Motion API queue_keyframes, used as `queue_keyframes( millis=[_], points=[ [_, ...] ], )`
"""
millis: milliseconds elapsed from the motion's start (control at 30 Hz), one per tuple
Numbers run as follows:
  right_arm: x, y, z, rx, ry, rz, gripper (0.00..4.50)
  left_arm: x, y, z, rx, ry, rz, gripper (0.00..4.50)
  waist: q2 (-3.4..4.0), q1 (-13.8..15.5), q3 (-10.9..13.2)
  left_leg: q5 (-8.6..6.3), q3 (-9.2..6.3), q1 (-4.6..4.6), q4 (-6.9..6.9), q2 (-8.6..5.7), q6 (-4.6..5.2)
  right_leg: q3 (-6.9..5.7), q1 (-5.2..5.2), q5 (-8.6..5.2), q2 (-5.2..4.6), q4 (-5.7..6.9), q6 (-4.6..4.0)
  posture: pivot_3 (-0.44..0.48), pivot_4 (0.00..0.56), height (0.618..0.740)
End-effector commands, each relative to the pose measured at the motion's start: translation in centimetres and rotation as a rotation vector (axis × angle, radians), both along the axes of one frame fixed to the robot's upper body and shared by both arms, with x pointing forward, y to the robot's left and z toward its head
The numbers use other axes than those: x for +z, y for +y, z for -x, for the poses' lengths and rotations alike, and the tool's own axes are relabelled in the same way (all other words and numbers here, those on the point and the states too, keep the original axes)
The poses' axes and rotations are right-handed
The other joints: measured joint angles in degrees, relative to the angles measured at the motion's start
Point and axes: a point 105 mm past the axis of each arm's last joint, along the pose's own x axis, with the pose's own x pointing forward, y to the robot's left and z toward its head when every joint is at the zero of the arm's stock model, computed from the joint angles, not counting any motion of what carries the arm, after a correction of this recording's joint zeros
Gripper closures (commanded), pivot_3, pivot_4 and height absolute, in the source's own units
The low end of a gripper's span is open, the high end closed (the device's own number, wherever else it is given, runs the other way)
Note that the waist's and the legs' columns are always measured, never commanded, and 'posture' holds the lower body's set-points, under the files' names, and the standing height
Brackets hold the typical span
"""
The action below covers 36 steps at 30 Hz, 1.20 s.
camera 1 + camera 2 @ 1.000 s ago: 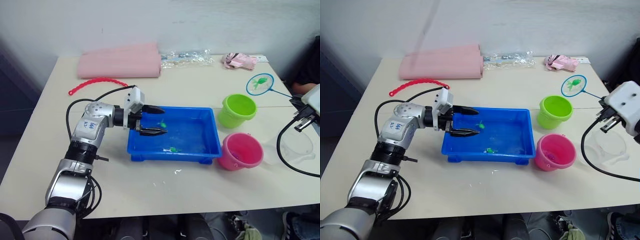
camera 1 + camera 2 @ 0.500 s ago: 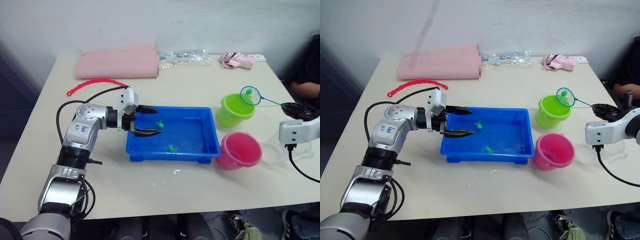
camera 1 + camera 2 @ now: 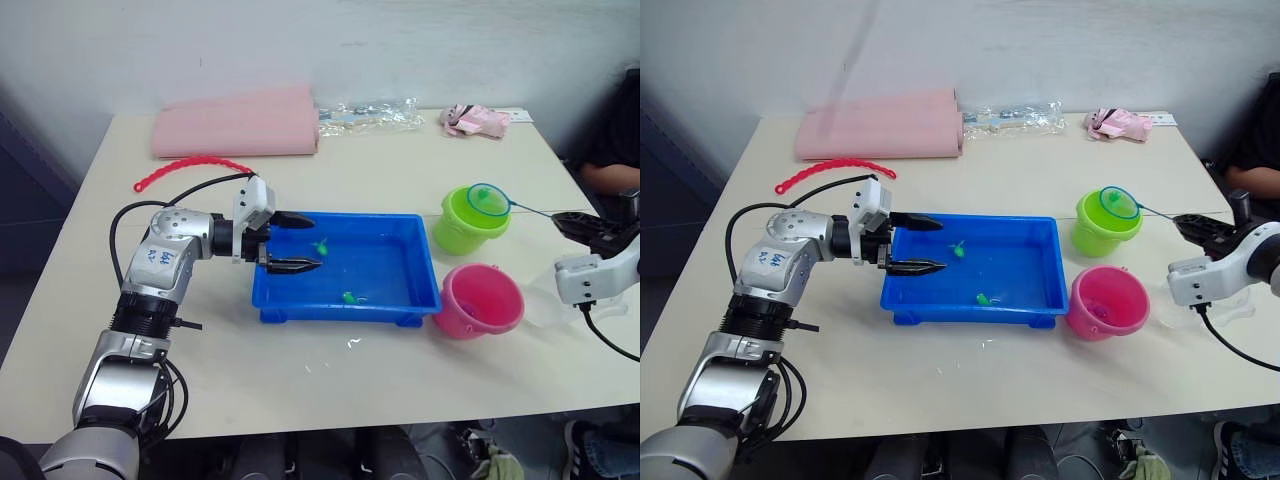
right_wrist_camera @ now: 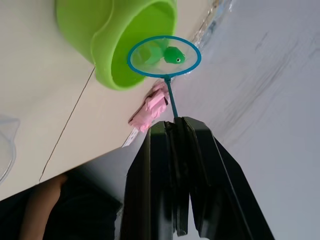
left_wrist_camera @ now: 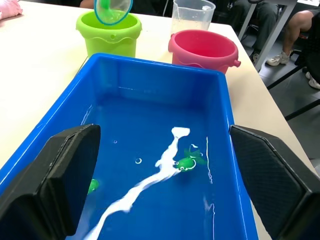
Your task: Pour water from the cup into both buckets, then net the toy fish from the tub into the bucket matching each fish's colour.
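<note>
One green toy fish (image 4: 173, 55) sits in the net (image 4: 164, 56) over the lime green bucket (image 3: 470, 222), its stick pinched by the right tool (image 4: 176, 131); tipping it in looks next, while the left tool (image 3: 293, 242) is spread at the blue tub (image 3: 422, 268).

Net (image 4: 164, 58) holding green fish (image 4: 173, 55) over green bucket (image 3: 470, 221); two green fish in tub (image 3: 385, 268).

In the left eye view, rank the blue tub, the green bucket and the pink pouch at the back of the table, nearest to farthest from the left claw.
1. The blue tub: the left claw hangs open over its left end.
2. The green bucket: beyond the tub's right end, under the net.
3. The pink pouch: at the table's far right edge.
</note>
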Motion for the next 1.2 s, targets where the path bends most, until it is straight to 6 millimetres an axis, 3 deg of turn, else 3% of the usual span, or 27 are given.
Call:
queue_keyframes(
  millis=[33, 267, 367, 467, 533, 700, 900, 1200],
  points=[
    [2.0, -0.5, -0.2, -0.022, -0.055, 0.037, 4.50, 1.3, -0.3, 0.1, -0.021, -0.054, 0.011, 0.03, 0.00, 0.04, 0.00, 0.00, 0.00, 0.00, 0.00, 0.00, 0.00, 0.00, 0.00, 0.00, 0.00, 0.00, 0.00, 0.000, 0.150, 0.738],
    [2.2, -0.5, -0.2, -0.020, -0.061, -0.006, 4.50, 1.1, -0.3, 0.1, -0.022, -0.053, 0.015, 0.03, 0.01, -0.02, 0.01, 0.00, -0.01, -0.01, -0.01, 0.01, 0.00, -0.01, 0.01, 0.00, 0.01, 0.03, 0.00, 0.000, 0.150, 0.738],
    [3.3, -0.8, -0.4, -0.082, -0.068, -0.310, 4.50, 0.8, -0.2, 0.0, -0.024, -0.057, -0.006, 0.03, 0.01, -0.01, 0.01, 0.00, -0.01, 0.00, 0.01, 0.02, 0.00, -0.01, 0.02, 0.00, 0.03, 0.01, 0.00, 0.000, 0.150, 0.738],
    [3.5, 1.5, 0.3, -0.003, 0.017, -0.540, 4.50, 0.0, 0.3, 0.6, -0.043, -0.038, -0.038, 0.03, 0.01, 0.07, 0.01, 0.00, -0.05, 0.01, 0.02, 0.00, 0.01, -0.04, 0.07, 0.00, 0.03, 0.03, 0.00, 0.000, 0.150, 0.738],
    [3.4, 2.5, 0.7, 0.032, 0.065, -0.585, 4.50, -0.2, 0.4, 0.9, -0.053, -0.028, -0.046, 0.03, 0.04, 0.07, 0.02, 0.00, -0.06, 0.01, 0.01, 0.01, 0.01, -0.06, 0.07, 0.00, 0.04, 0.03, 0.00, 0.000, 0.150, 0.738],
    [0.9, 7.6, 2.3, 0.093, 0.401, -1.030, 4.50, -1.8, 1.5, 2.5, -0.103, -0.002, -0.142, 0.03, 0.04, 0.17, 0.02, 0.00, -0.14, 0.00, 0.00, 0.03, 0.02, -0.10, 0.10, 0.01, 0.05, 0.01, 0.00, 0.000, 0.150, 0.738],
    [-3.4, 10.0, 3.0, 0.056, 0.656, -0.979, 4.50, -2.1, 1.9, 2.8, -0.105, -0.024, -0.192, 0.03, 0.04, 0.63, 0.02, 0.00, -0.17, 0.00, 0.10, -0.07, 0.11, -0.10, 0.12, 0.02, -0.07, -0.02, 0.00, 0.000, 0.150, 0.738],
    [-6.8, 10.5, 1.9, 0.097, 0.648, -0.731, 4.50, -1.9, 1.8, 2.7, -0.096, -0.044, -0.200, 0.03, 0.05, 0.16, 0.02, 0.00, -0.09, 0.00, 0.05, -0.05, 0.10, -0.11, 0.07, 0.01, -0.04, 0.06, 0.00, 0.000, 0.150, 0.738]
  ],
)
